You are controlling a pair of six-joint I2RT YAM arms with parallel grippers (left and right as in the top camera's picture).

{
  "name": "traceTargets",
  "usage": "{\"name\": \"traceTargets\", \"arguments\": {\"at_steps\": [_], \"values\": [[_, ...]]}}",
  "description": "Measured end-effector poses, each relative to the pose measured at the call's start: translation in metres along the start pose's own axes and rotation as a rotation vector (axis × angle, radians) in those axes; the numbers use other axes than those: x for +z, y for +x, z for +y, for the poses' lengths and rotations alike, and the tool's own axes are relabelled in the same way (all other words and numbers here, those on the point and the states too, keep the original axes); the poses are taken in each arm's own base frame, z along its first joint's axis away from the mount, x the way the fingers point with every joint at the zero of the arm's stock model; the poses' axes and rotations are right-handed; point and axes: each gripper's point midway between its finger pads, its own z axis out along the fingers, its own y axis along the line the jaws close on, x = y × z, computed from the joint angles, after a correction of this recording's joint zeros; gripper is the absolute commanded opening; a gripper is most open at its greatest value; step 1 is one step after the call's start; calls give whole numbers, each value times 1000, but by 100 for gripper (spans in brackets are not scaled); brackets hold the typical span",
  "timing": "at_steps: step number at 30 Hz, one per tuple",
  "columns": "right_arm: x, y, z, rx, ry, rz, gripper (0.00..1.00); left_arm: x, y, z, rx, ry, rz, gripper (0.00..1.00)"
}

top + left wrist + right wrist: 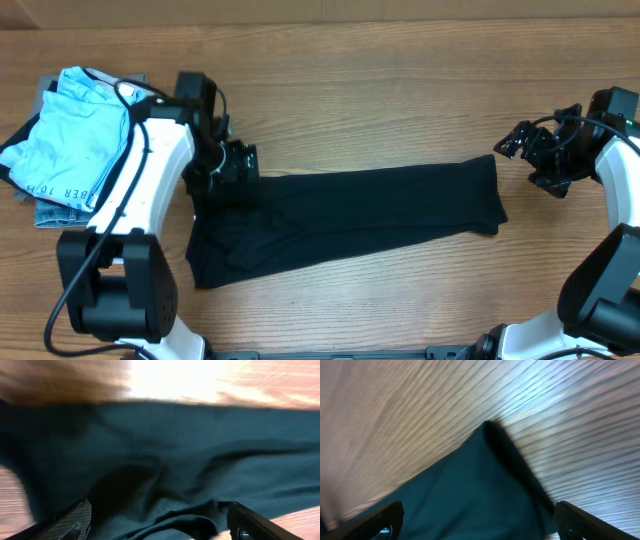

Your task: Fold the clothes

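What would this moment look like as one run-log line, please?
black T-shirt: long folded strip, flat on table | left gripper: open over wider end | right gripper: open beside narrower end | held: nothing

Dark capital lettering is seen on the light blue garment (75,140), printed in a single row along its lower edge and running slantwise. Only part of it can be read, roughly "BER TO"; the remaining letters are cut off by the folds or are too small to tell.
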Motion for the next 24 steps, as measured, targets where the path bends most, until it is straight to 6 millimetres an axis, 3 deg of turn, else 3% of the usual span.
{"name": "traceTargets", "arguments": {"at_steps": [1, 2, 4, 5, 6, 12, 13, 15, 20, 24], "values": [[0, 2, 5, 11, -30, 12, 97, 8, 3, 2, -5, -3, 20, 88], [-1, 7, 11, 20, -65, 32, 83, 16, 6, 4, -7, -4, 34, 88], [-1, 18, 20, 26, -113, 81, 43, 27, 11, 7, -12, -7, 57, 87], [-2, 26, 25, 22, -131, 112, 12, 31, 14, 9, -15, -8, 65, 87], [-1, 34, 29, 9, -143, 143, 4, 35, 16, 10, -16, -9, 73, 87], [10, 73, 70, -161, -190, 264, 4, 52, 19, 14, -13, -5, 58, 86], [17, 83, 86, -231, -201, 282, 4, 56, 19, 15, -11, -4, 52, 85], [29, 91, 98, -309, -210, 282, 4, 61, 20, 17, -11, -3, 49, 86], [61, 130, 115, -454, -215, 334, 4, 68, 24, 19, -11, -2, 53, 86], [83, 142, 110, -505, -182, 320, 4, 69, 24, 19, -11, 0, 53, 86]]}}
